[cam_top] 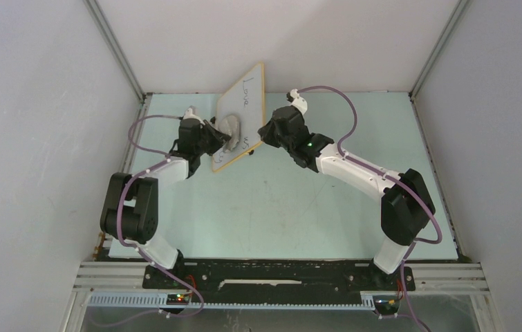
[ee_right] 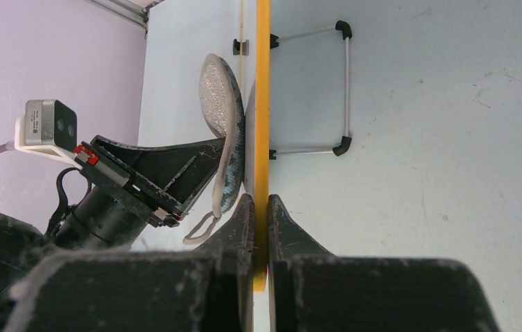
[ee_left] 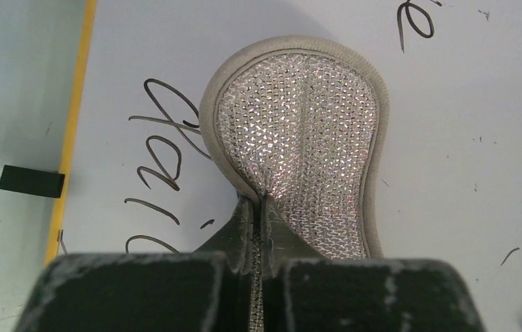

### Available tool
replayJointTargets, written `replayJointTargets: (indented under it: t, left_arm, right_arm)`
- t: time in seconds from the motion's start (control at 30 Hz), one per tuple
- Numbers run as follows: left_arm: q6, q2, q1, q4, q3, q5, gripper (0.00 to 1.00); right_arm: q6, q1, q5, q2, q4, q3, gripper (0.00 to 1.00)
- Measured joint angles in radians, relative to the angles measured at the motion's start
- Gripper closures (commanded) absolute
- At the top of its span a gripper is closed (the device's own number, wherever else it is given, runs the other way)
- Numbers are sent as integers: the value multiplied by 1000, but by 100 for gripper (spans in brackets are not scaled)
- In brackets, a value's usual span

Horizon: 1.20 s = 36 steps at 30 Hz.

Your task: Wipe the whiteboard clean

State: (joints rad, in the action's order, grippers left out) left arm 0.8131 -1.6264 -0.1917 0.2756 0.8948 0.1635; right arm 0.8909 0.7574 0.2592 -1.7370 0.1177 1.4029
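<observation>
The whiteboard [cam_top: 240, 111], white with a tan-orange frame, stands tilted at the back middle of the table. Dark handwriting shows at its top and along its lower left. My left gripper [cam_top: 222, 135] is shut on a grey oval cloth pad [cam_top: 231, 128] and presses it flat on the board's face. In the left wrist view the pad [ee_left: 299, 131] covers the board [ee_left: 465, 124] between written strokes [ee_left: 164, 149]. My right gripper [cam_top: 265, 135] is shut on the board's right edge; its fingers [ee_right: 282, 228] clamp the orange frame [ee_right: 263, 104].
A wire stand with black corners [ee_right: 344, 86] sticks out behind the board. A black foot [ee_left: 31, 181] sits at the board's left edge. Grey enclosure walls close in the pale green table [cam_top: 278, 207] on three sides.
</observation>
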Motion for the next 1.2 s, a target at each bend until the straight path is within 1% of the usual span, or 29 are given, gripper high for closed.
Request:
replayJointTargets:
  t: [0.27, 0.43, 0.57, 0.87, 1.2]
  left_arm:
    - [-11, 12, -25, 68, -34, -31, 100]
    - [-81, 92, -114, 58, -35, -79, 100]
    - [-113, 129, -156, 68, -35, -64, 100]
    - [-111, 119, -151, 68, -34, -63, 100]
    - [-41, 100, -69, 31, -87, -100, 100]
  right_arm:
    - [0, 0, 0, 0, -1, 0, 100]
    - [0, 0, -1, 0, -3, 0, 100]
    - [0, 0, -1, 0, -3, 0, 100]
    - [0, 0, 2, 0, 0, 0, 100]
    - [0, 0, -3, 0, -7, 0, 100]
